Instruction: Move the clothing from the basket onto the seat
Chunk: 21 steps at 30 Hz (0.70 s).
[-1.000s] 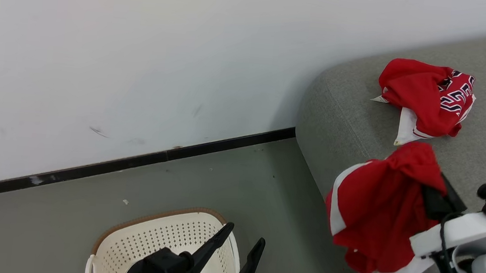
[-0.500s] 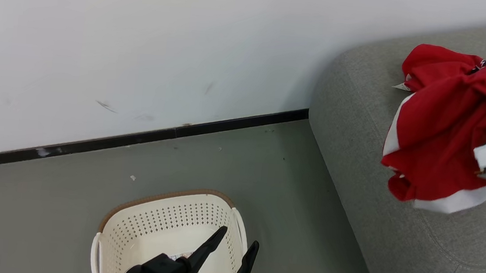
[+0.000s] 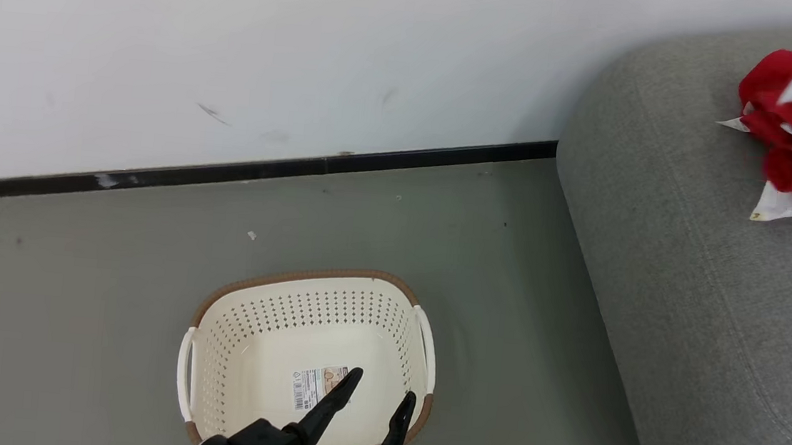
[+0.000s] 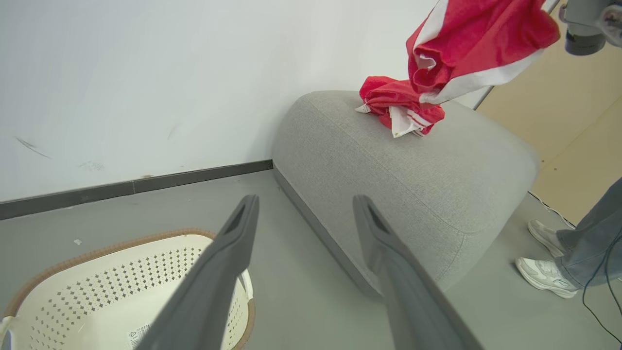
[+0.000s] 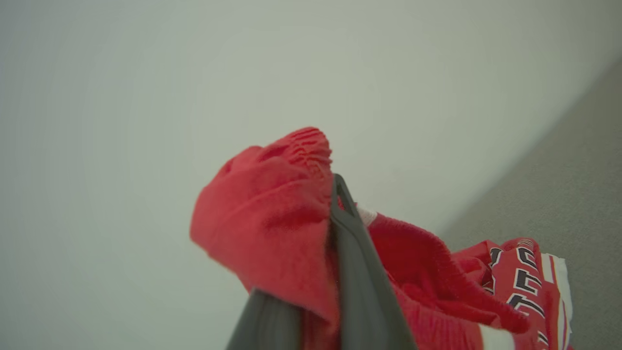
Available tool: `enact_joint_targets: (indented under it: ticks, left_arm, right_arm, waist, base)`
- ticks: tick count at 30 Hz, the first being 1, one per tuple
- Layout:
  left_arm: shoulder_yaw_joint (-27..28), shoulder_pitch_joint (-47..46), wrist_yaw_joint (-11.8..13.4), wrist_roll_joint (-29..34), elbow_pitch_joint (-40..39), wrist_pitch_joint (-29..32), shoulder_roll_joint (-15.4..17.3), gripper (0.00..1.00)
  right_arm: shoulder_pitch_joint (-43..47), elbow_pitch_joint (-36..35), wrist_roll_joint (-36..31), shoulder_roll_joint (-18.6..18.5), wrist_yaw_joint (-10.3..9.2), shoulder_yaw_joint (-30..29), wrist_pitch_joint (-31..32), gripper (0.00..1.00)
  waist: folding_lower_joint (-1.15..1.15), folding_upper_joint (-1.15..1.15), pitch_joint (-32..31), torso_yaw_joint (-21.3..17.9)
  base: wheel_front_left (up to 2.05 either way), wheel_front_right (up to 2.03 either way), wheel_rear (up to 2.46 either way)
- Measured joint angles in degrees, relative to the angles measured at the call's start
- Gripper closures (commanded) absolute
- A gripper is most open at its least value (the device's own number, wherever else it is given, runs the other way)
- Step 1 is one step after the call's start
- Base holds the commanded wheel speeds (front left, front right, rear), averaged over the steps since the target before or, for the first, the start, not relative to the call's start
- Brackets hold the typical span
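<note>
**Lower the jersey onto the cushion before letting go**

My right pincer [image 5: 335, 194] is clamped on a bunched fold of the red jersey [image 4: 466, 43], with the cloth pinched tight between the two fingers. The jersey hangs free in the air above the far end of the grey sofa [image 4: 413, 180]. Its white-trimmed hem dangles just over a second red top [image 4: 401, 104], which lies crumpled on the cushion near the wall. My left pincer [image 3: 382, 385] has its fingers spread apart and holds nothing. It hovers over the cream basket [image 3: 309, 308], which sits on the floor well apart from the sofa with a label sticker [image 3: 316, 386] showing on its bottom.

As I judge it, the carry is nearly done and the release is what counts. I should come down until the hanging end rests on the cushion and goes slack, and open only then. Dropped from up here, soft cloth could land anywhere. I want it well in from the rounded edge, since fabric draped over that curve may slide to the floor. Landing beside the second red top or partly on it should both be fine.

In my wrist view the fold wraps over one finger, so it may cling. I would open wide, then pull straight back along the fingers instead of sweeping sideways.
</note>
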Motion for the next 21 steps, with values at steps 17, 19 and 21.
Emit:
enact_joint_targets:
  ticks: [17,19,21]
  left_arm:
    - [-2.0,-0.2,-0.5,0.5,-1.0,1.5,0.3,0.00]
    - [-2.0,-0.3,-0.5,0.5,-1.1,1.5,0.5,0.00]
    - [-1.7,-0.4,-0.5,0.5,-1.2,1.5,0.5,0.00]
  right_arm:
    - [-12.1,9.9,-7.8,-8.1,-0.01,-9.6,-1.2,1.00]
    - [-14.2,9.9,-8.3,-9.0,-0.01,-10.1,-1.6,1.00]
    - [-16.2,9.9,-8.9,-10.2,-0.01,-10.8,-1.9,1.00]
  waist:
    - [0.00,0.00,7.3,6.3]
    - [0.00,0.00,8.1,6.9]
    - [0.00,0.00,8.8,7.5]
  base:
    - [0.00,0.00,0.00]
    - [0.00,0.00,0.00]
    - [0.00,0.00,0.00]
